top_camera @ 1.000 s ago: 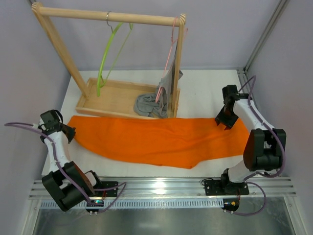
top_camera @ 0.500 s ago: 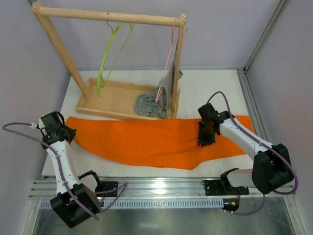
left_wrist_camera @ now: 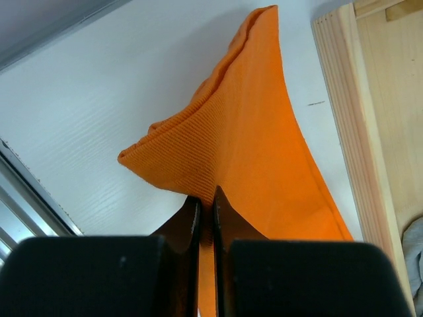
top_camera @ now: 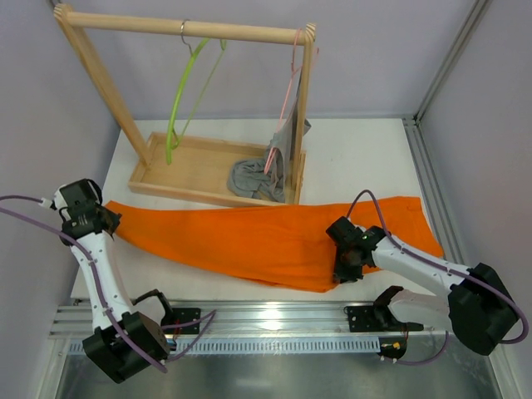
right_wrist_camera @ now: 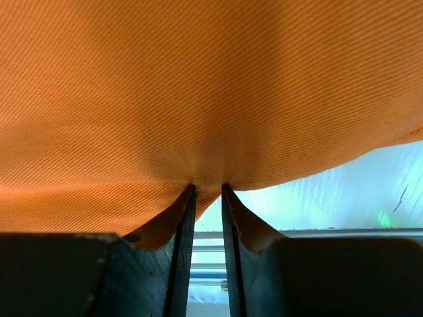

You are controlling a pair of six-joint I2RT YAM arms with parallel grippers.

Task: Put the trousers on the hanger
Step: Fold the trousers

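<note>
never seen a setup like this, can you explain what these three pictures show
These are two robot arms bolted to a white table. The wide picture looks down from above; the two close-ups come from cameras on each arm's wrist. Orange trousers lie on the table before a wooden rack, where a lime-green hanger and a pink hanger with a grey garment hang. The left claw pinches the trousers' left end; the right claw is at their near edge.
</note>
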